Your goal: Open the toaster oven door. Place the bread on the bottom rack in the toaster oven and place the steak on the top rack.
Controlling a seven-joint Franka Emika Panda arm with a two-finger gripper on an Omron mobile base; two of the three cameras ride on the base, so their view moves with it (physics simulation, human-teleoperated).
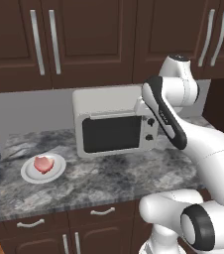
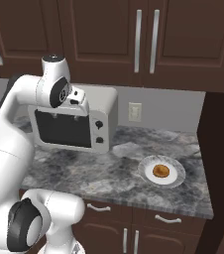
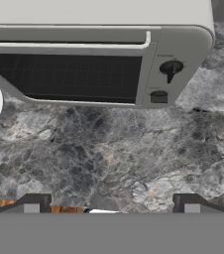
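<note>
Pinkish-red raw steak [image 1: 44,163], irregular with paler edges, lying on a small round white plate [image 1: 28,173] at the left of the grey marbled stone counter [image 1: 109,178], well apart from everything else. Further right, against the back wall: light grey boxy toaster oven [image 1: 104,101] with a rounded top, standing upright on the counter. Its grey-framed door [image 1: 112,133] with the large dark glass window shut flat against the front, bar handle [image 1: 115,115] running along the top edge. Two dark knobs [image 1: 149,121] stacked on the right front panel. Faint lines of a wire rack behind the glass in the hand view; which rack, cannot tell.

White arm with dark joints bent over near the oven's upper right corner, hand just in front of the door. Two-finger gripper [image 3: 111,199] seen from the hand camera with its small dark fingertips [image 3: 32,200] spread wide apart, close to fully parted, nothing between them; only bare stone counter below and the oven front beyond. No contact with the handle visible.

Right of the oven, a pale wall outlet [image 2: 134,111] on the grey backsplash. Further right and nearer, small round golden-brown bread [image 2: 161,171] sitting in the middle of a second round white plate [image 2: 147,173], well apart from the oven. Dark brown wooden cabinets [image 2: 109,34] with long silver handles above, matching drawers below the counter edge.
</note>
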